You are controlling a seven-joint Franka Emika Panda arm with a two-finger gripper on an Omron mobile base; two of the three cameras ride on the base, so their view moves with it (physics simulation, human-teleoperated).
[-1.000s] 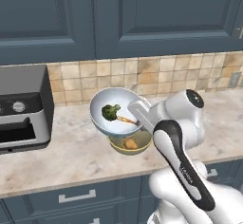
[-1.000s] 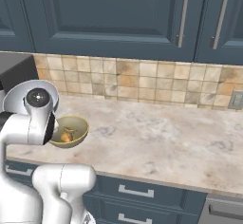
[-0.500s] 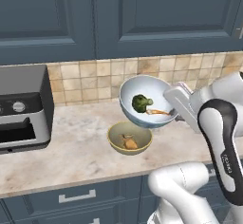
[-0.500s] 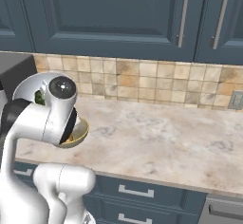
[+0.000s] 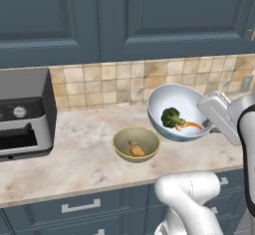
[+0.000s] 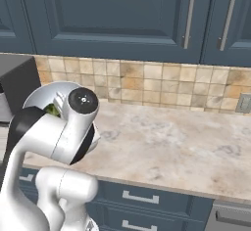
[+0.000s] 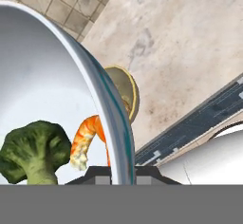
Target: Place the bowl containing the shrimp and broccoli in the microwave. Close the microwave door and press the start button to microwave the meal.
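Observation:
The pale bluish-white bowl hangs tilted above the counter, right of the olive-yellow bowl. The green broccoli and the orange shrimp lie inside it. My gripper is shut on the bowl's right rim. In the hand view the rim runs between my fingertips, with the broccoli and shrimp just inside. In the right base view my arm covers most of the bowl. The microwave and its door are out of view.
An olive-yellow bowl holding a small brownish piece stands on the marble counter, just left of and below the held bowl. A grey knobbed toaster oven sits at the left end. Dark blue cabinets hang above; an outlet is on the tiled wall.
The arm has swung right with the bowl in its grip, from above the left of the olive-yellow bowl to its right. Broccoli and shrimp stayed inside.

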